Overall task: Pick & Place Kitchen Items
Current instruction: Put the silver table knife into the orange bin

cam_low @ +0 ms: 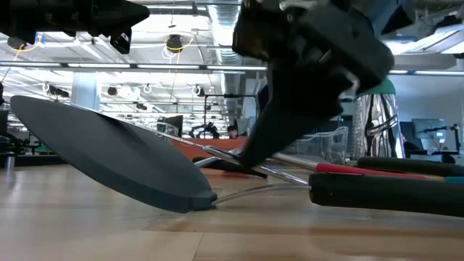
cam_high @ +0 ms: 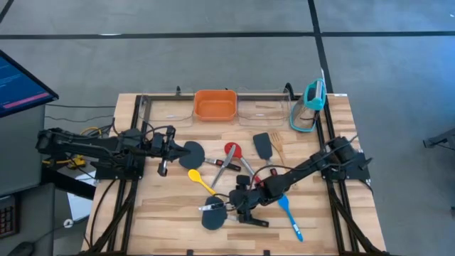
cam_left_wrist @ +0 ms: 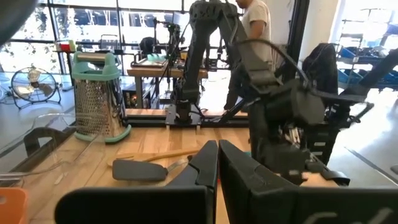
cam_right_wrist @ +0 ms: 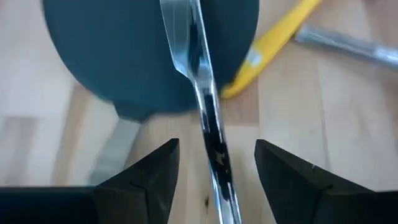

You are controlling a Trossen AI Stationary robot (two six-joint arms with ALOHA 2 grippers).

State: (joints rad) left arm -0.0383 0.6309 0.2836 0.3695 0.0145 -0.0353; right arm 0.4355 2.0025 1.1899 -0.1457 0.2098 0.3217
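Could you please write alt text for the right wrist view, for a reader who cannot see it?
The right gripper has its jaws open on either side of a shiny metal handle on the wooden table. Beyond lie a round dark spatula head and a yellow utensil.

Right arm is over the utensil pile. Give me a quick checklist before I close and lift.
1. Right gripper open: ok.
2. Metal handle between its fingers: ok, it runs up the gap, slightly angled.
3. Handle free of neighbours: not ok, it lies across the dark round spatula head, and the yellow spoon is close beside it.
4. Fingers low enough to grip: ok.
5. Left gripper shut and clear of the pile: ok, it sits to the left beside another round spatula.
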